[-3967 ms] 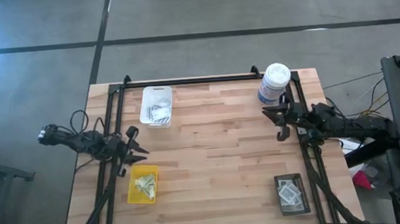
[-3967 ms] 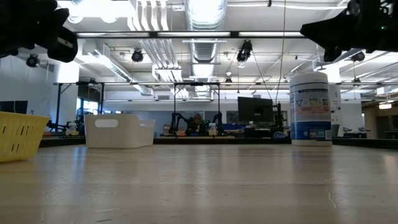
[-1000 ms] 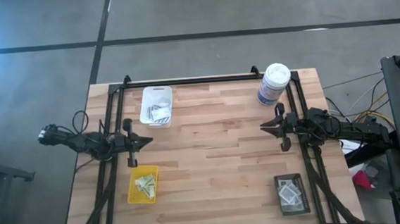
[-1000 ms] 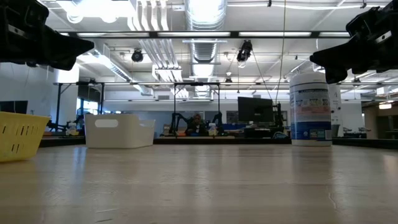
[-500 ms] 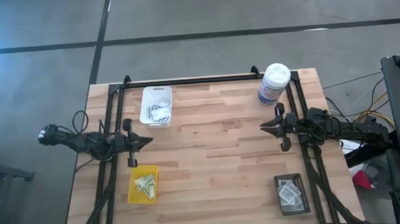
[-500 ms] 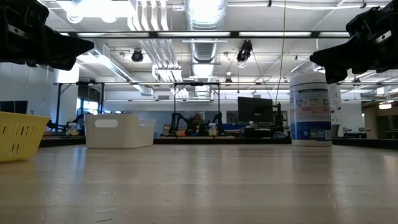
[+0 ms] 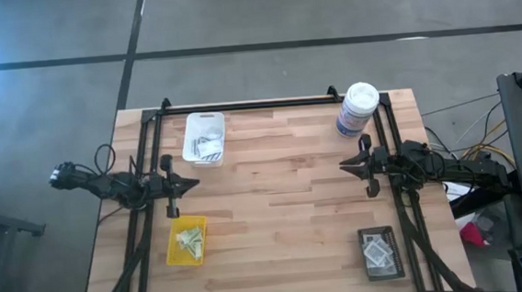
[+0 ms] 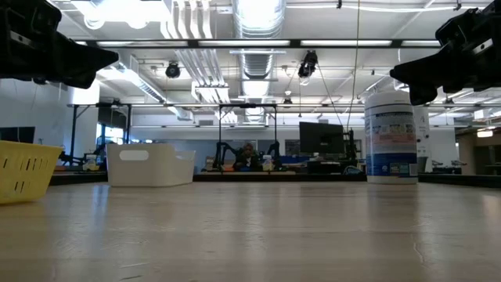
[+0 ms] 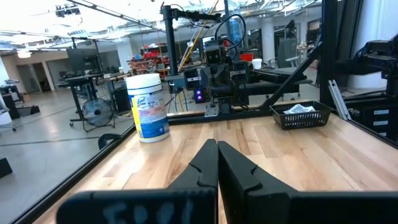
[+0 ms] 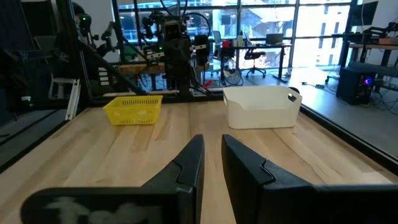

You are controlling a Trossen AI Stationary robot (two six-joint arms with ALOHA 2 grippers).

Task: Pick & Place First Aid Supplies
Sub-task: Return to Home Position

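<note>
At the table's (image 7: 284, 209) side edges, jaws of the left arm (image 7: 116, 185) are closed, those of the right arm (image 7: 419, 163) barely parted, empty. First aid supplies (image 7: 209, 149) lie in the white tray (image 7: 192, 137), yellow tray (image 7: 172, 250) and black tray (image 7: 366, 266).

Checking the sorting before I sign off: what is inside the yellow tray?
The yellow tray holds a small heap of pale flat packets, seen from above. They overlap, so any underneath are covered; the low view shows only the tray's wall.
</note>
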